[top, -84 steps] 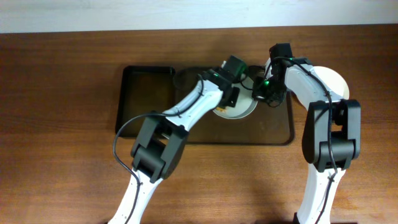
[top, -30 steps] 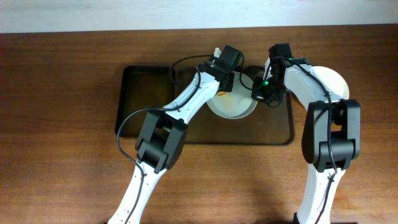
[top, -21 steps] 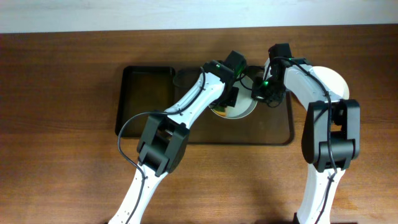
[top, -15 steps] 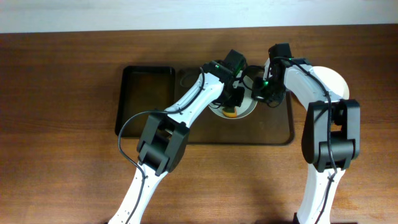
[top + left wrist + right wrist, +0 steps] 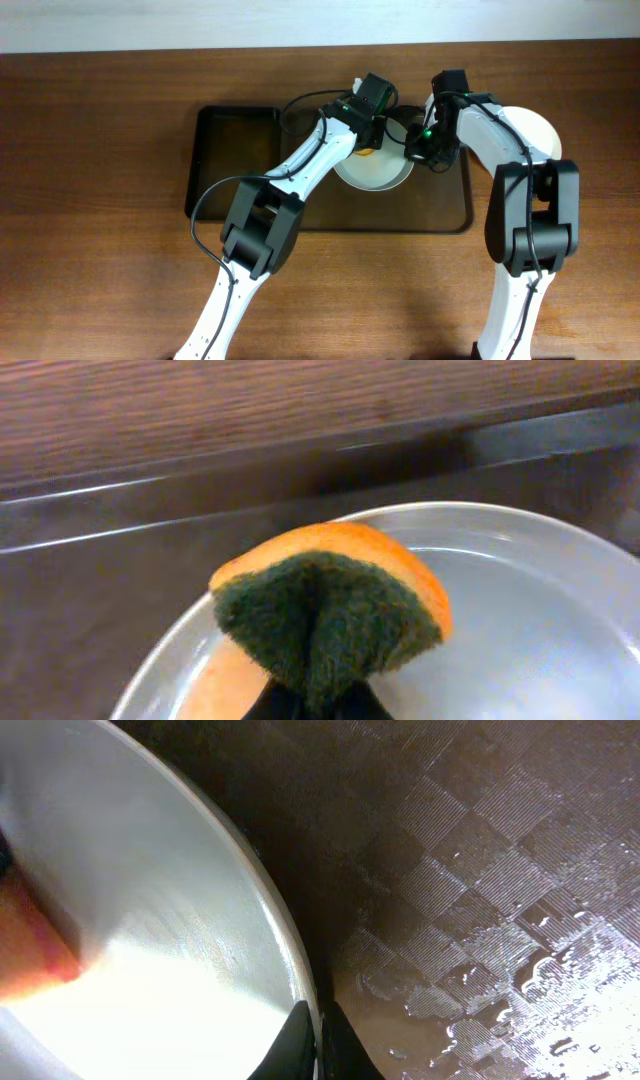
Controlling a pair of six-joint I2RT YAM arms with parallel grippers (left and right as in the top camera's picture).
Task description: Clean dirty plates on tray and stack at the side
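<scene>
Overhead, I see the tray (image 5: 430, 208) in the middle of the worktop (image 5: 100, 150), with a smaller black tray (image 5: 235, 160) just beside its left edge. A plate (image 5: 378, 176) lies on the tray near its far edge. My left pincer (image 5: 366, 146) is over the plate's far rim, with an orange sponge (image 5: 365, 153) under it. My right pincer (image 5: 414, 152) is at the plate's right rim. A second plate (image 5: 537, 130) sits on the worktop off the tray's right edge, near the far corner, partly hidden by my right arm.

On the left wrist view, the left pincer (image 5: 315, 705) is clamped narrow on the sponge (image 5: 330, 610), green scouring face toward the camera and orange foam behind. The sponge hangs over the plate (image 5: 520, 610); I cannot tell whether they touch. The tray (image 5: 150, 570) runs behind.

On the right wrist view, the right pincer (image 5: 312, 1038) is closed thin on the rim of the plate (image 5: 150, 900). The tray (image 5: 480, 870) is chequered and wet.
</scene>
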